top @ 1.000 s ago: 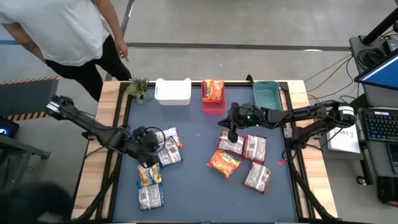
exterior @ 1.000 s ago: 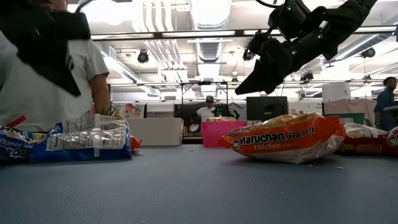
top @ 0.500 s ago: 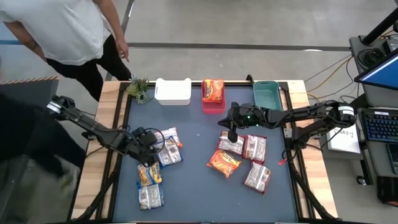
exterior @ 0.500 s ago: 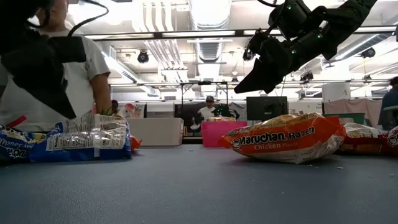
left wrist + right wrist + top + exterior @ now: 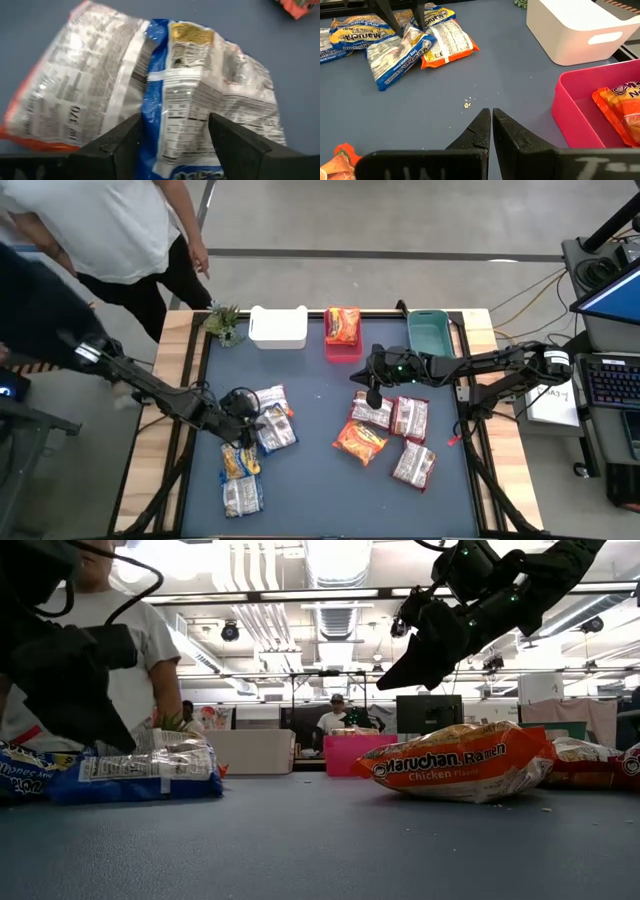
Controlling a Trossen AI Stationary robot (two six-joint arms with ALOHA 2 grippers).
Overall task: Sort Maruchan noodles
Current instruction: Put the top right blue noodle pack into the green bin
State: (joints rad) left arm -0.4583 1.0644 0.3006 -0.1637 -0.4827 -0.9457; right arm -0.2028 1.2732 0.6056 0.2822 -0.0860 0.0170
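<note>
L gripper (image 5: 250,415) is hovering w/ jaws half open over blue packet (image 5: 277,430), beside silver-orange packet (image 5: 272,400). R gripper (image 5: 375,400) is hanging near pink bin (image 5: 343,348), jaws pressed together, holding nothing.

Nine crinkly Maruchan packets are lying around the table. Left cluster: a blue packet (image 5: 275,431) is lying back-side up, overlapping an orange-edged packet (image 5: 272,400); two more blue-yellow packets (image 5: 241,477) are sitting nearer the front edge. Right cluster: an orange chicken packet (image 5: 359,442) and three silvery-red packets (image 5: 411,418) are lying flat. One orange packet (image 5: 342,326) is resting in the pink bin.
</note>
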